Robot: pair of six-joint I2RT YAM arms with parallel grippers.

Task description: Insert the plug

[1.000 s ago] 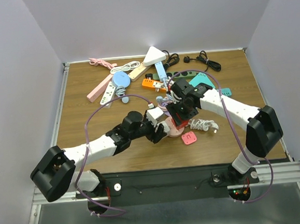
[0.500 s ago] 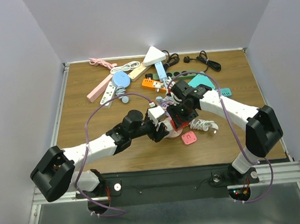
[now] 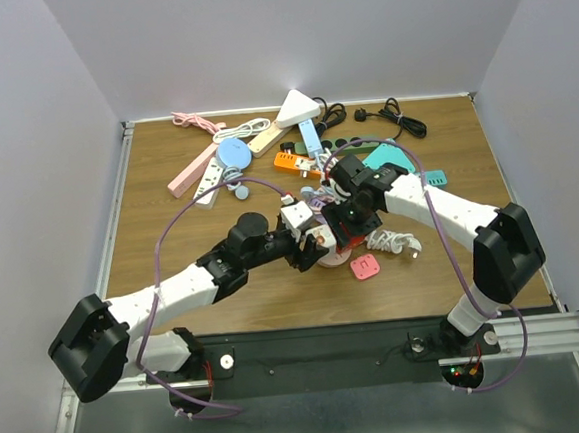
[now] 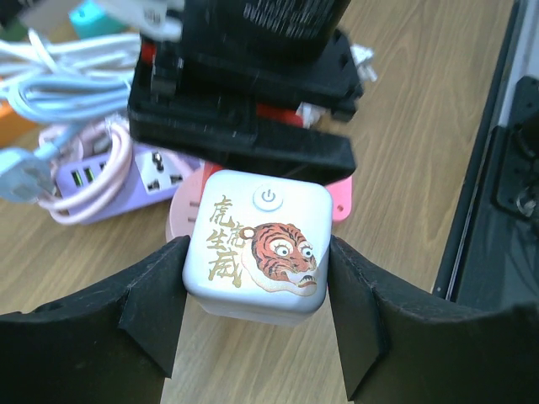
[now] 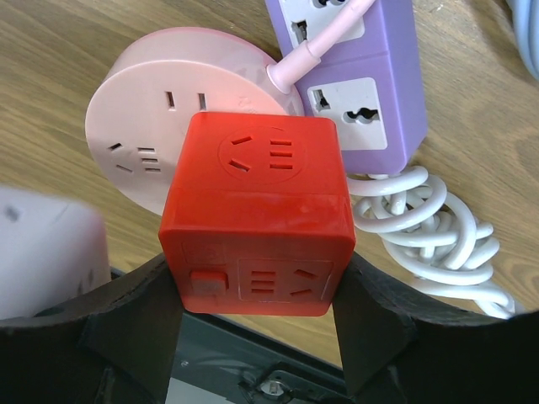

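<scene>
My left gripper (image 4: 257,263) is shut on a white cube (image 4: 257,244) with a tiger print and a power button on top. No plug pins show on the faces I see. My right gripper (image 5: 257,278) is shut on a red socket cube (image 5: 257,210), with sockets on its top and front faces. In the top view the white cube (image 3: 317,240) and the red cube (image 3: 347,234) hang close together above a pink round socket (image 3: 338,257). The left wrist view shows the right gripper's black body just beyond the white cube.
A purple power strip (image 5: 362,84) with a pink cable lies beside the pink round socket (image 5: 160,118). A coiled white cable (image 5: 421,219) and a small pink square adapter (image 3: 365,267) lie to the right. Several strips and cables (image 3: 263,138) crowd the back.
My left arm has lifted the white cube a little, with hardly any sideways or forward movement. The right gripper has barely moved.
</scene>
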